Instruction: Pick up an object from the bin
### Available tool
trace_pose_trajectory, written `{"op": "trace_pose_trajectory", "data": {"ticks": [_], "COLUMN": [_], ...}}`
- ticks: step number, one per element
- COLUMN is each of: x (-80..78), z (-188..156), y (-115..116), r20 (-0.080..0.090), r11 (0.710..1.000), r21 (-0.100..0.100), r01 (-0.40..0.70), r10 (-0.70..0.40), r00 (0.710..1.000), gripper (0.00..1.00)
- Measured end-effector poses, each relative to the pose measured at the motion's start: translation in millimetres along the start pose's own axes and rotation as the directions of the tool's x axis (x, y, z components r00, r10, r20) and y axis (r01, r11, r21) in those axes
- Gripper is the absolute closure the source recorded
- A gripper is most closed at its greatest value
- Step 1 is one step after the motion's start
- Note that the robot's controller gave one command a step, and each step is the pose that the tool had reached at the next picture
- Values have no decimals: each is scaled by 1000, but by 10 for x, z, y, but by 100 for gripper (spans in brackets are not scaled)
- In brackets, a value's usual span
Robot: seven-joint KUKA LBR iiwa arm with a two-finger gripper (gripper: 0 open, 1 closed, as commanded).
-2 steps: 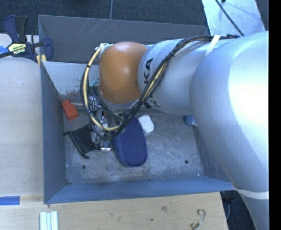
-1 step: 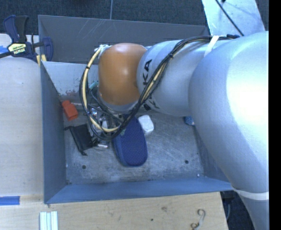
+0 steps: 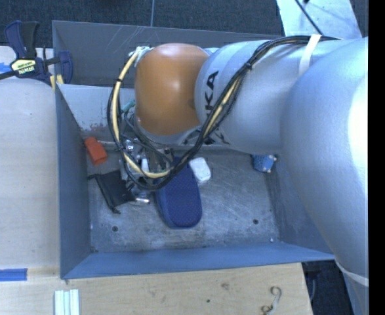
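My gripper (image 3: 135, 176) hangs low over the left half of the bin, under the arm's wrist. A black flat piece (image 3: 112, 190) lies on the floor just left of it, touching or nearly touching it. A dark blue oval pad (image 3: 180, 200) lies right beside it on the right. A small orange-red block (image 3: 96, 151) rests against the left wall, a little behind the gripper. A small white lump (image 3: 200, 170) sits at the blue pad's far end. The wrist hides whatever lies directly beneath the gripper.
A small blue thing (image 3: 264, 163) lies at the right of the floor, close under the arm. The arm and its cables cover the back of the bin. Bare floor shows along the front wall.
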State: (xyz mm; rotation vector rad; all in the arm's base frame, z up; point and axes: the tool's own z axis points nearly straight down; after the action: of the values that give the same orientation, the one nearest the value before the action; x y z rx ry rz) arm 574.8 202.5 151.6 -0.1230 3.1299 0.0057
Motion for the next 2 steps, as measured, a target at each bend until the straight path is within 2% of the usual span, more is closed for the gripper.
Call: {"op": "trace_pose_trajectory", "data": {"ticks": [1,2], "x": [493,475], "z": [22,22], "y": [286,266], "r20": [-10,-8], "r11": [997,998], "r21": [2,2], "r01": [74,68], "r10": [-74,-68], "r00": [997,998], "gripper": [100,0]}}
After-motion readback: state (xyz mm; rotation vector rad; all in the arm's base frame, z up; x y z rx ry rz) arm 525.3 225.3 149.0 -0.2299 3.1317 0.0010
